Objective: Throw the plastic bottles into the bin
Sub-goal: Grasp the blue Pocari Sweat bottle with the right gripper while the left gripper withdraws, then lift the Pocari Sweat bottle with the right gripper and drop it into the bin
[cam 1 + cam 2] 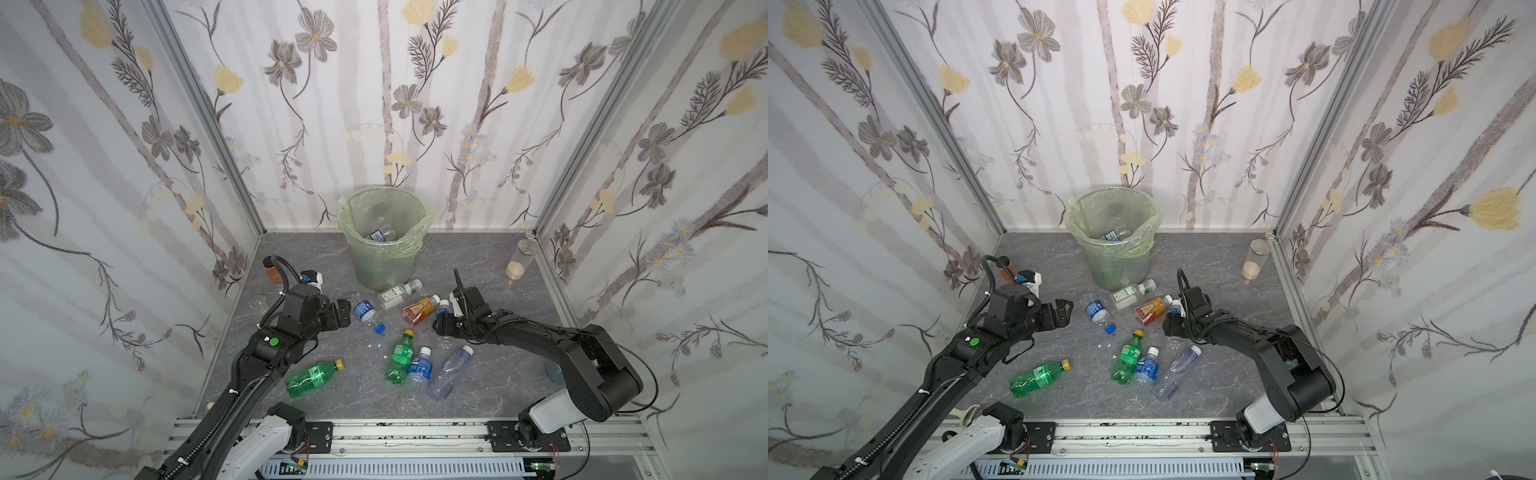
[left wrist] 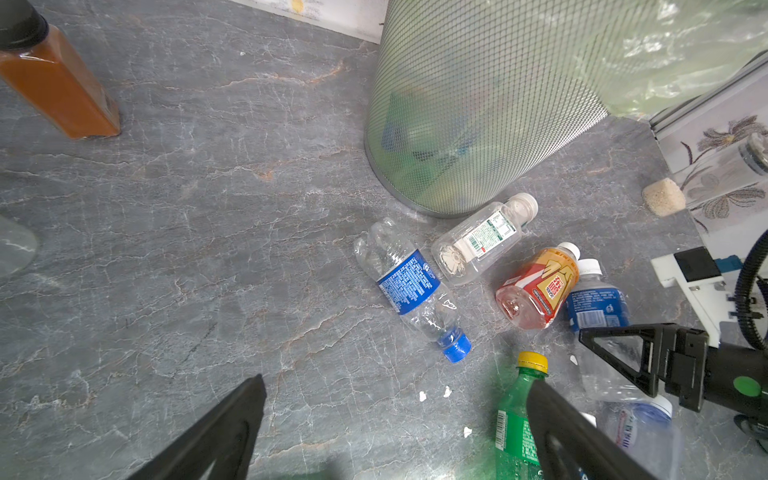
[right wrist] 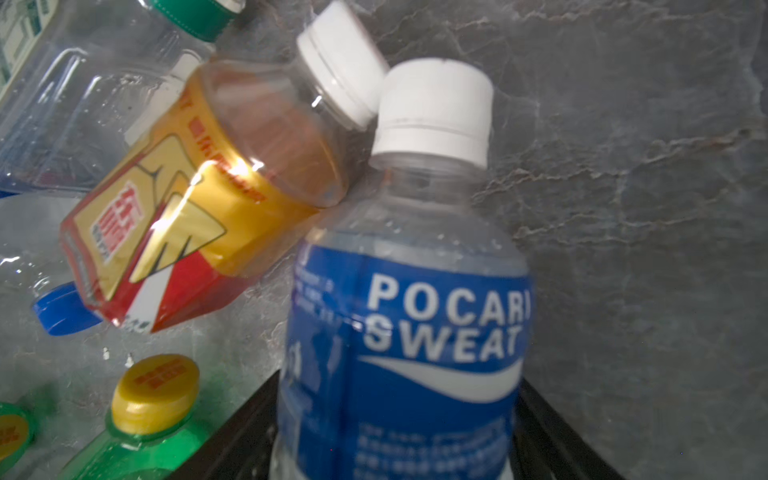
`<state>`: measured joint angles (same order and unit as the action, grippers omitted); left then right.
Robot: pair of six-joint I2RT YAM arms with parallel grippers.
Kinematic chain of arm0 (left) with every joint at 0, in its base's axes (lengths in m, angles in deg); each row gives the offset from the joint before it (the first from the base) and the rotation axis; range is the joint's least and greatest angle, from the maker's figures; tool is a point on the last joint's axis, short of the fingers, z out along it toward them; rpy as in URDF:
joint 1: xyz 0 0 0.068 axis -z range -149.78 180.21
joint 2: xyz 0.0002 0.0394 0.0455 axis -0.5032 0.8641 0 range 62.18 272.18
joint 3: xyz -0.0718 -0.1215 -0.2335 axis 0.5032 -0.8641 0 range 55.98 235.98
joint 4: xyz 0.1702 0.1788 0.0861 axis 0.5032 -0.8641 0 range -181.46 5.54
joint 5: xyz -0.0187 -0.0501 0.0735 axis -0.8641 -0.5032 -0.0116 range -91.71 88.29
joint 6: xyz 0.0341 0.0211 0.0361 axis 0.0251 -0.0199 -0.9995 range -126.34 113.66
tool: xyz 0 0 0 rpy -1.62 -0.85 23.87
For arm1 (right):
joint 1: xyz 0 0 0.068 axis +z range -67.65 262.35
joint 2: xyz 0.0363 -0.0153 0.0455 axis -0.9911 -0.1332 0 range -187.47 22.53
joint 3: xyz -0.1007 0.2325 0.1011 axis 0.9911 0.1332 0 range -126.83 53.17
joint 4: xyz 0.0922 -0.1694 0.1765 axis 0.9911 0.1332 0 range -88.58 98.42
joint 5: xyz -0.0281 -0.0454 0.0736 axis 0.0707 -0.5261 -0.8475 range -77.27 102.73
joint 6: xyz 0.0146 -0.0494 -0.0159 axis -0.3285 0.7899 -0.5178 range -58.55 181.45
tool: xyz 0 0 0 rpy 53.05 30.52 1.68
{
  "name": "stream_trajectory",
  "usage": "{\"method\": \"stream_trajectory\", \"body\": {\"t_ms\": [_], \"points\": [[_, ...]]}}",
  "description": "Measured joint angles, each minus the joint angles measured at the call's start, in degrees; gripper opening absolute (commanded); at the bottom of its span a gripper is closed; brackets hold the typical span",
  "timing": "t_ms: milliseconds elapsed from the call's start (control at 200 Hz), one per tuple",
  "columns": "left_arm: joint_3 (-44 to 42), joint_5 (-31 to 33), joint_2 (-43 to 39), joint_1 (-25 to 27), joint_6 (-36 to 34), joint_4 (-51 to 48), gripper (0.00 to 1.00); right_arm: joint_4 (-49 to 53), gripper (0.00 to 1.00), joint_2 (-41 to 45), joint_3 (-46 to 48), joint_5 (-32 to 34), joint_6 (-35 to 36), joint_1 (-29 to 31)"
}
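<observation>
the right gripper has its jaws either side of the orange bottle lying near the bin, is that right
Not quite. The right gripper has its jaws either side of the blue-label Pocari bottle, not the orange bottle. The orange bottle lies right beside the Pocari bottle, near the bin. The right wrist view shows this.

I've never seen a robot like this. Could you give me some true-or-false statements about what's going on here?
1. The left hand holds a green bottle. False: it is open and empty.
2. The bin already contains a bottle. True.
3. The orange bottle stands upright. False: it lies on its side.
4. The right hand straddles the white-capped Pocari Sweat bottle. True.
</observation>
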<state>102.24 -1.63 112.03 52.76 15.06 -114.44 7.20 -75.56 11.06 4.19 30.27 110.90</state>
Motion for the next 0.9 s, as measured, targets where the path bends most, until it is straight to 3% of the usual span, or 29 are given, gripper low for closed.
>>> {"method": "stream_trajectory", "body": {"t_ms": [190, 545, 719, 849, 899], "points": [[-0.4, 1.3, -0.7, 0.0, 0.9, 0.2, 1.0, -0.5, 0.64, 0.2, -2.1, 0.6, 1.8, -1.0], [-1.2, 5.4, 0.9, 0.0, 4.0, 0.6, 1.0, 8.1, 0.56, 13.8, -8.3, 1.3, 12.7, -1.0], [-1.2, 5.9, 1.3, 0.0, 4.5, 1.3, 1.0, 11.5, 0.53, 16.0, -19.3, -7.6, 19.1, -0.5], [-1.6, 5.9, 0.8, 0.0, 4.7, 1.9, 1.0, 9.3, 0.53, 8.1, -35.1, -14.9, 19.6, -0.3], [-1.9, 5.8, 0.1, 0.0, 5.0, 2.3, 1.0, 6.5, 0.66, 2.9, -41.9, -16.2, 18.6, -0.2]]}}
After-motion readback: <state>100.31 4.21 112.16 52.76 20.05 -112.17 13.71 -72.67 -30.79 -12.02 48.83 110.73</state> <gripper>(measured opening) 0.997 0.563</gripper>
